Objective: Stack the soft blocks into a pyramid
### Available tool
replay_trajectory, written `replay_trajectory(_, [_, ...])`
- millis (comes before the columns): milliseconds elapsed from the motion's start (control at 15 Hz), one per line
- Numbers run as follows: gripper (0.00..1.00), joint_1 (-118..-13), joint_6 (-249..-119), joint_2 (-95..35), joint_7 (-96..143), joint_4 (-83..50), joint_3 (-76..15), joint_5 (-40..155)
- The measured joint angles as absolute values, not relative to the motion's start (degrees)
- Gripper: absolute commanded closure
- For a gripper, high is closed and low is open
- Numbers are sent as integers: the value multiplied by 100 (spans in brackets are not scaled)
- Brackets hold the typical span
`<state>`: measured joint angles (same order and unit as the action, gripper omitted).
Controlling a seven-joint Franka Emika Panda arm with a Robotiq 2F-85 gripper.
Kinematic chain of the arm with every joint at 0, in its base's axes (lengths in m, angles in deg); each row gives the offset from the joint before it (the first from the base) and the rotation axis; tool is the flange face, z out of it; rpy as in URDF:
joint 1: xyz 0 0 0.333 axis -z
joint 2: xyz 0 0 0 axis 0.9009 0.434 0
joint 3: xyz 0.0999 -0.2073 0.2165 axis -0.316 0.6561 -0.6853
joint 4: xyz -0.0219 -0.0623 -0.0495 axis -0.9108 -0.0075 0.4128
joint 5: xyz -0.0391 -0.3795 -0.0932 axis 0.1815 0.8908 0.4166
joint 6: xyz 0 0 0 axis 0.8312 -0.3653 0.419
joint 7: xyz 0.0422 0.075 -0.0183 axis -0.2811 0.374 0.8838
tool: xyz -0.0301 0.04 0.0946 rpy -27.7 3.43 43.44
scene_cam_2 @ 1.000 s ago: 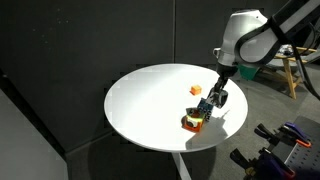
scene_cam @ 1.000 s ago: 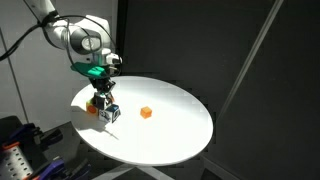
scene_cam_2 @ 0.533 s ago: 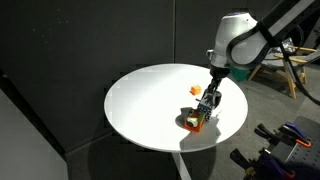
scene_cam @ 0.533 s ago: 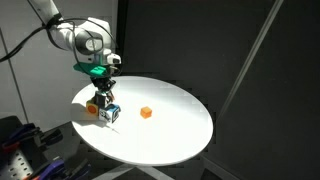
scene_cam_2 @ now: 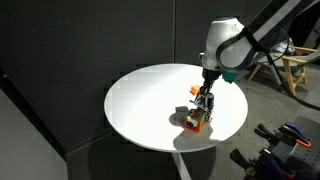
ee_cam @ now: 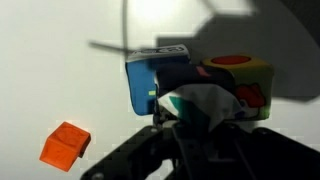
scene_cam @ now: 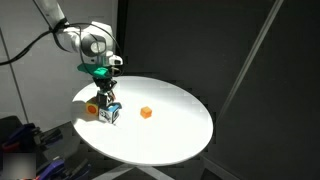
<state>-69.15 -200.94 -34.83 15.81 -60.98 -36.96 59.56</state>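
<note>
My gripper (ee_cam: 196, 122) is shut on the white and teal-green block (ee_cam: 200, 100) and holds it just over the gap between two blocks on the white round table (scene_cam: 170, 125). These are the blue and white block (ee_cam: 148, 82) and the orange-red and yellow block (ee_cam: 242, 78), standing side by side. In both exterior views the gripper (scene_cam: 103, 97) (scene_cam_2: 205, 103) hangs right above this pair (scene_cam: 104, 112) (scene_cam_2: 195, 121). The small plain orange cube (ee_cam: 65, 146) (scene_cam: 146, 113) (scene_cam_2: 195, 89) lies apart on the table.
The table stands before black walls. Its edge lies close to the block pair (scene_cam_2: 200, 140). A wooden chair (scene_cam_2: 295, 70) and equipment stand beyond the table.
My gripper has shifted sideways with the white and teal-green block, from beside the pair to directly above it. The blocks on the table have not moved.
</note>
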Motion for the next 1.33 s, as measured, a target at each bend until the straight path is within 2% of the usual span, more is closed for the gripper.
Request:
replay_trajectory(67, [75, -6928, -20094, -3422, 1598, -6068, -3696, 5956])
replay_trajectory(200, [49, -6941, -20094, -3320, 1644, -6029, -3696, 5964])
replay_trajectory(333, [39, -6947, -20095, -3247, 1685, -6002, -3694, 5976])
replay_trajectory(600, [5, -6951, -20095, -3205, 1725, -5953, -3677, 5996])
replay_trajectory(667, [1, -6951, -20094, -3202, 1733, -5953, -3664, 5996])
replay_trajectory(1333, [0, -6948, -19878, -3286, 2432, -6031, -3365, 5997])
